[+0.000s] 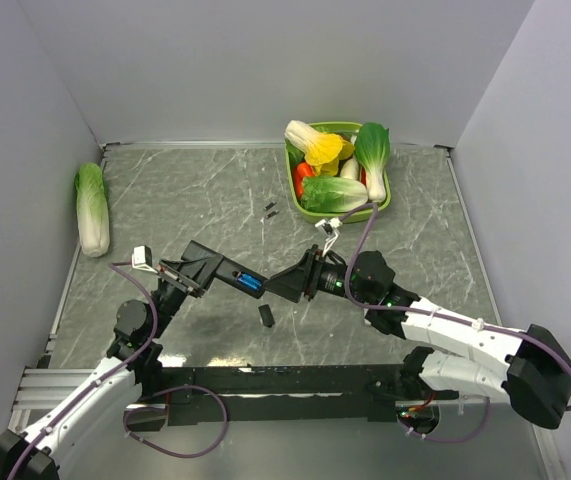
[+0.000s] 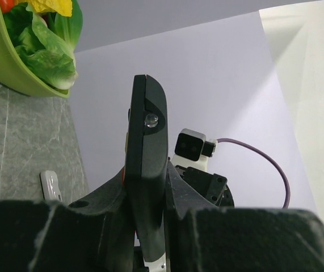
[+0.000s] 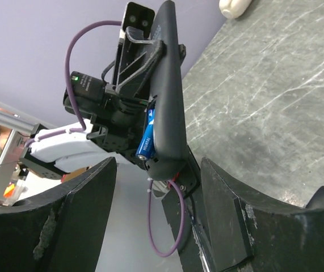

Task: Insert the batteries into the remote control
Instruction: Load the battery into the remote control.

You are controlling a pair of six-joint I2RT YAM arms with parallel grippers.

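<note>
My left gripper is shut on the black remote control and holds it tilted above the table. In the left wrist view the remote stands edge-on between my fingers. A bright-blue battery lies in the remote's open compartment; it also shows in the right wrist view. I cannot tell whether a second battery lies behind it. My right gripper is open and empty, just off the remote's free end, its jaws spread to either side of that end.
A small black piece lies on the table below the remote. Two tiny dark bits lie farther back. A green basket of vegetables stands at the back right. A napa cabbage lies at the left wall.
</note>
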